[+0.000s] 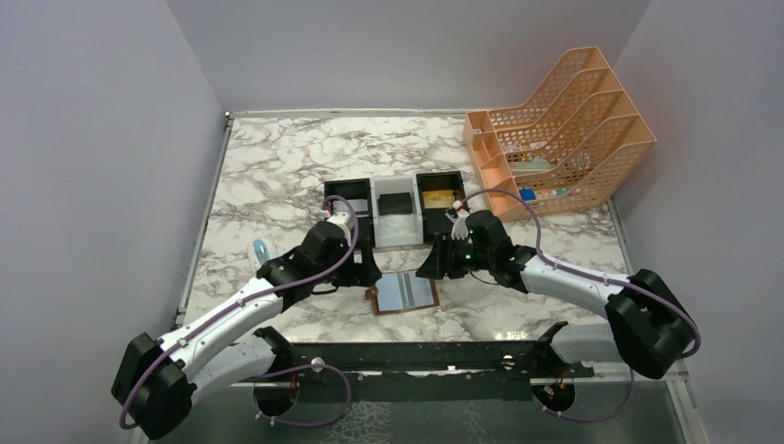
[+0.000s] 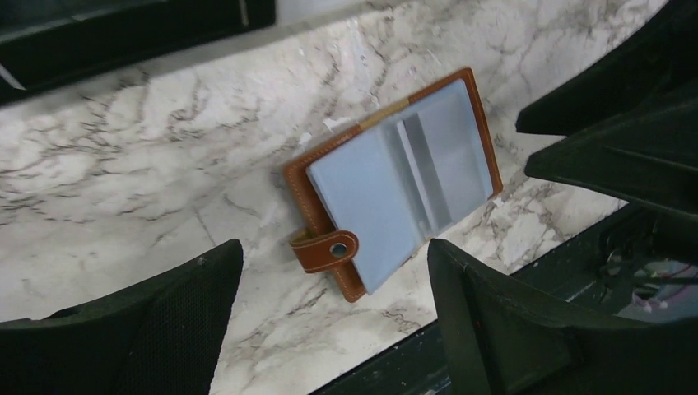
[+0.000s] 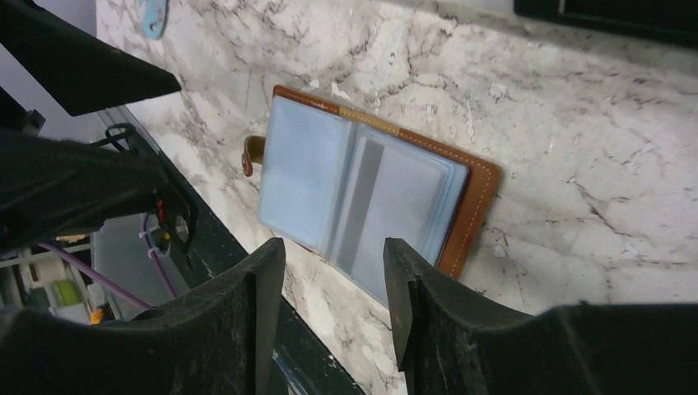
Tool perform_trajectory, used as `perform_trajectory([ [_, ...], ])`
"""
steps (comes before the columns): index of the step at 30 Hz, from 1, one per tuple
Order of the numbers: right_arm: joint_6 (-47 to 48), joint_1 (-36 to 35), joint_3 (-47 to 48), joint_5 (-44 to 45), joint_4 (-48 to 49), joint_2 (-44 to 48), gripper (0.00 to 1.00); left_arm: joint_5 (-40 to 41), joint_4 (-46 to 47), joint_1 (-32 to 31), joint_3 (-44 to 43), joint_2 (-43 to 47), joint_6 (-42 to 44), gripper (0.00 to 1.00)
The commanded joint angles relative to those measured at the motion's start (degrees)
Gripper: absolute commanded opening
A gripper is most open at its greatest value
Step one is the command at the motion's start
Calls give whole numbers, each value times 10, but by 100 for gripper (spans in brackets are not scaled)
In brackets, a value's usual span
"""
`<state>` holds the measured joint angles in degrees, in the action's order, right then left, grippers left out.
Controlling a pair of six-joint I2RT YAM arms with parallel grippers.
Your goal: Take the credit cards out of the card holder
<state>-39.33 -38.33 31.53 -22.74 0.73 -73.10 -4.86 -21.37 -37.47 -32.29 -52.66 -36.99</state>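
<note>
The brown leather card holder (image 1: 404, 293) lies open and flat on the marble, pale blue pockets up, between the two grippers. My left gripper (image 1: 368, 271) hovers just left of it, open and holding nothing. In the left wrist view the card holder (image 2: 395, 177) and its snap tab (image 2: 325, 251) show between that gripper's (image 2: 333, 271) wide fingers. My right gripper (image 1: 426, 266) hangs just above the holder's right edge, open and holding nothing (image 3: 333, 247). A grey strip (image 3: 360, 202) shows in the pockets of the card holder (image 3: 304, 173); whether it is a card I cannot tell. A gold-tan credit card (image 1: 438, 197) lies in the tray's right compartment.
A black-and-white three-compartment tray (image 1: 374, 215) stands behind the grippers, a small black block (image 1: 396, 203) in its middle part. An orange file rack (image 1: 564, 120) fills the back right. A small pale blue object (image 1: 262, 250) lies by the left arm. A black rail (image 1: 416, 356) runs along the near edge.
</note>
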Motion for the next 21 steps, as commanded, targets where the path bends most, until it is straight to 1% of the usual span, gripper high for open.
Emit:
perform_trajectory([
  [1,-18,-17,-1,-20,25,-38,47,44,46,-68,15,-36,-53,84],
  [5,-26,-21,-4,-26,39,-62,43,83,52,-104,21,-75,-75,79],
  [8,-25,-21,1,-30,37,-83,41,93,58,-111,24,-91,-76,77],
  [13,-25,-21,6,-22,34,-103,37,97,61,-114,21,-107,-72,71],
  [17,-23,-21,9,0,15,-104,37,95,60,-116,24,-118,-70,60],
  [21,-18,-21,8,11,4,-101,37,95,61,-117,32,-130,-69,55],
])
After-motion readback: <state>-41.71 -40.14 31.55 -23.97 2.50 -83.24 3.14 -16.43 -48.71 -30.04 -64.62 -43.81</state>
